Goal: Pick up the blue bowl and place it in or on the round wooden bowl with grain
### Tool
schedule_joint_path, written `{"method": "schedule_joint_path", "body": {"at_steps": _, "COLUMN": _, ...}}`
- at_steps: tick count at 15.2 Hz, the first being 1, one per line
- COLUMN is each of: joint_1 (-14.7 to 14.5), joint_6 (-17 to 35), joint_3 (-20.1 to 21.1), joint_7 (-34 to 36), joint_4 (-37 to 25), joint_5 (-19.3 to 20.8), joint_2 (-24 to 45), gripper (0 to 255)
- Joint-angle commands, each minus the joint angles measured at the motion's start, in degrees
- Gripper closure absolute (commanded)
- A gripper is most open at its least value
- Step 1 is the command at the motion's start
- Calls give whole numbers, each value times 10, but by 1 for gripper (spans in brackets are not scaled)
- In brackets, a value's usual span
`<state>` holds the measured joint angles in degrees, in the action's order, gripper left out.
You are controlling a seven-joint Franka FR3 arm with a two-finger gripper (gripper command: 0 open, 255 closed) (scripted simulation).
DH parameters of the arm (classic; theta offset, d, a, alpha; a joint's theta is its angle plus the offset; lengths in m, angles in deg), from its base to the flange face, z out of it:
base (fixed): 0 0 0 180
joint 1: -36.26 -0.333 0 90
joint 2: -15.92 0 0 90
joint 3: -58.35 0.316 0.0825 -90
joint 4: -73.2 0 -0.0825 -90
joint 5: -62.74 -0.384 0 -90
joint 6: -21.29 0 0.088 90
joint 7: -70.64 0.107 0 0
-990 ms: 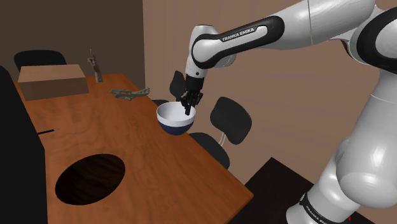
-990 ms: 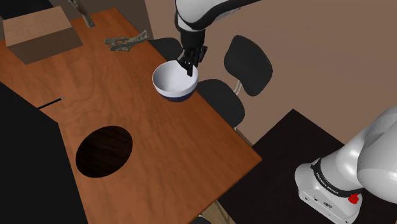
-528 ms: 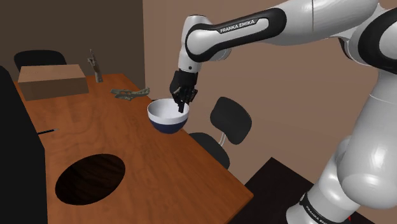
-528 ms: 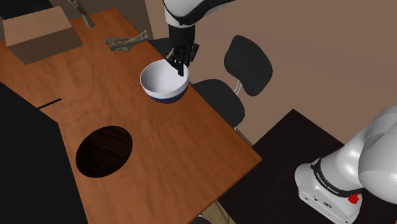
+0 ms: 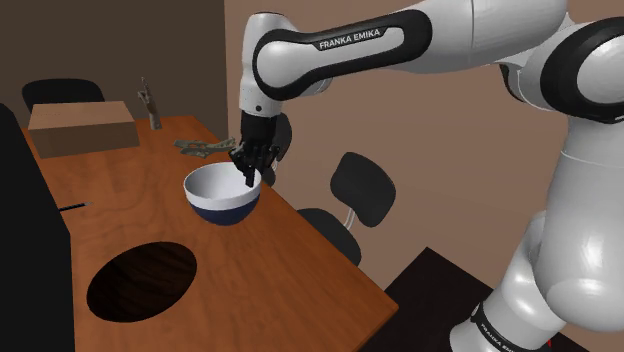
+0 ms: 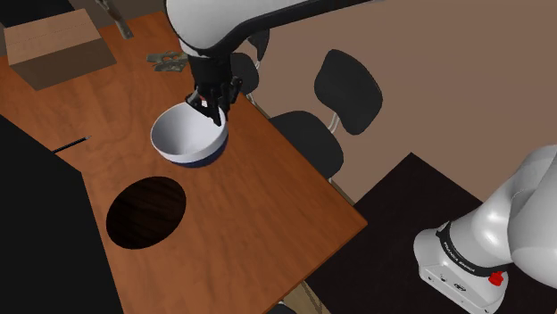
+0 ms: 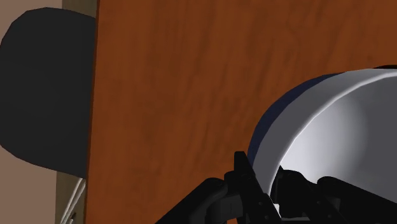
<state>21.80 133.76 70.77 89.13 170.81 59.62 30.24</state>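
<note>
Blue bowl point(image 5: 221, 193), rim in jaws, arm point(image 5: 340, 45) angled downward

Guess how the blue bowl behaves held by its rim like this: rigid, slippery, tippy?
Probably rigid: the blue bowl looks round and undistorted under the claw. Pinched at one rim edge, it hangs tilted, so it may pivot or slip between the fingers. Its rounded underside looks apt to rock once set down.
</note>
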Motion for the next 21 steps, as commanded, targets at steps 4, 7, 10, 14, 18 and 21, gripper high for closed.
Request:
{"method": "schedule_joint_path", "body": {"at_steps": 4, "joint_1": -44, "joint_6": -25, "joint_3": 17, "joint_7": 66, "joint_4": -83, "joint_5": 20, "joint_2": 54, "gripper": 255}}
{"method": "schedule_joint_path", "body": {"at_steps": 7, "joint_1": -74, "joint_6": -46, "joint_3": 24, "joint_7": 102, "joint_4": -148, "joint_5": 34, "joint_2": 96, "gripper": 255}}
{"method": "schedule_joint_path", "body": {"at_steps": 10, "joint_1": -106, "joint_6": -73, "joint_3": 29, "joint_7": 136, "joint_4": -227, "joint_5": 49, "joint_2": 146, "gripper": 255}}
{"method": "schedule_joint_path", "body": {"at_steps": 14, "joint_1": -136, "joint_6": -96, "joint_3": 30, "joint_7": 162, "joint_4": -301, "joint_5": 62, "joint_2": 196, "gripper": 255}}
{"method": "schedule_joint_path", "body": {"at_steps": 18, "joint_1": -134, "joint_6": -65, "joint_3": 29, "joint_7": 161, "joint_4": -270, "joint_5": 62, "joint_2": 197, "gripper": 255}}
{"method": "schedule_joint_path", "body": {"at_steps": 21, "joint_1": -133, "joint_6": -43, "joint_3": 29, "joint_7": 160, "joint_4": -250, "joint_5": 63, "joint_2": 199, "gripper": 255}}
